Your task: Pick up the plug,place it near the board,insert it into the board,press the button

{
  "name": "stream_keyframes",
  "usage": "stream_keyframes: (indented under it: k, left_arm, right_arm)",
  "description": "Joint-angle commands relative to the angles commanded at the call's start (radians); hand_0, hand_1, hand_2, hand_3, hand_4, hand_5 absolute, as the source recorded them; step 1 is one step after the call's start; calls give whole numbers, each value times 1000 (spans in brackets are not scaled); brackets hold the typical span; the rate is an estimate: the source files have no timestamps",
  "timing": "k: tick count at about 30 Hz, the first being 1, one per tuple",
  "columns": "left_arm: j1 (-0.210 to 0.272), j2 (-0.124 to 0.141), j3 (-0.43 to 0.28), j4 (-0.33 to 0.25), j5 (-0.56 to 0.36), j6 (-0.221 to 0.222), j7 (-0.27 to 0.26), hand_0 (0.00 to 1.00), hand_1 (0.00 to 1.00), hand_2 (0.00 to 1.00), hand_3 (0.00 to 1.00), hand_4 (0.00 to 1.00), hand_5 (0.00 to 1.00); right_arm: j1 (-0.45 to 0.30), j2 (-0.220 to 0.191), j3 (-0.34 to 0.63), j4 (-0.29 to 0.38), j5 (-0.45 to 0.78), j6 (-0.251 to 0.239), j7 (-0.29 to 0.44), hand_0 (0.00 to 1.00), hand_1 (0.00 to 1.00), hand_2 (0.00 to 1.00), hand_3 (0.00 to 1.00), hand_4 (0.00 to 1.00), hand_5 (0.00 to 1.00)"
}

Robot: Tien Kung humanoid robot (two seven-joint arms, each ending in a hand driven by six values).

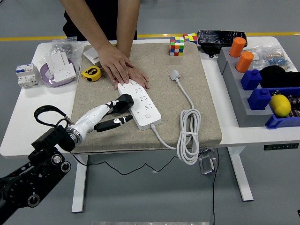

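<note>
Your left hand (108, 115) comes in from the lower left over the beige mat (206, 112), its fingers wide open, the upper one against the black plug (124, 102). One dark-tipped finger (116, 122) juts out toward the near end of the power strip, just short of touching it as far as you can tell. The plug sits tilted against the left long edge of the white power strip (140, 104), beside the sockets rather than seated in one. Your right hand does not show in the head view.

The strip lies diagonally on the mat, its near end toward the table's front edge. From that end its white cable (189, 136) runs forward, coils in loops that hang partly over the mat's front right corner, then trails back to a white plug (175, 75) lying loose on the mat, well apart from the strip.

Farther back, a person's hands (123, 69) lie flat, one over the other, pressing down on the far end of the strip. Just beside them to the left sits a yellow tape measure (91, 73). A Rubik's cube (176, 46) stands at the mat's far edge. At the right of the white table (18, 126), two orange cylinders (241, 54) stand upright in a grey holder, and a lemon (280, 105) rests in a blue bin.
</note>
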Motion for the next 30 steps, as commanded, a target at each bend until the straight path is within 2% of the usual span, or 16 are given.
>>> stream_keyframes:
  k: [14, 20, 30]
  left_arm:
    - [-38, -1, 46, 13, 35, 7, -7, 998, 998, 998, 975, 998, 998]
    - [-56, -23, 35, 20, 54, 7, -8, 998, 998, 998, 973, 998, 998]
    - [-81, -19, 68, 24, 89, 10, -12, 998, 998, 998, 971, 998, 998]
  right_arm:
    - [2, 0, 2, 0, -2, -3, -3, 895, 837, 794, 793, 998, 979]
    - [3, 0, 10, -1, 3, 0, -3, 895, 836, 794, 793, 998, 979]
    - [3, 0, 9, -3, -3, -3, -5, 895, 835, 793, 791, 998, 978]
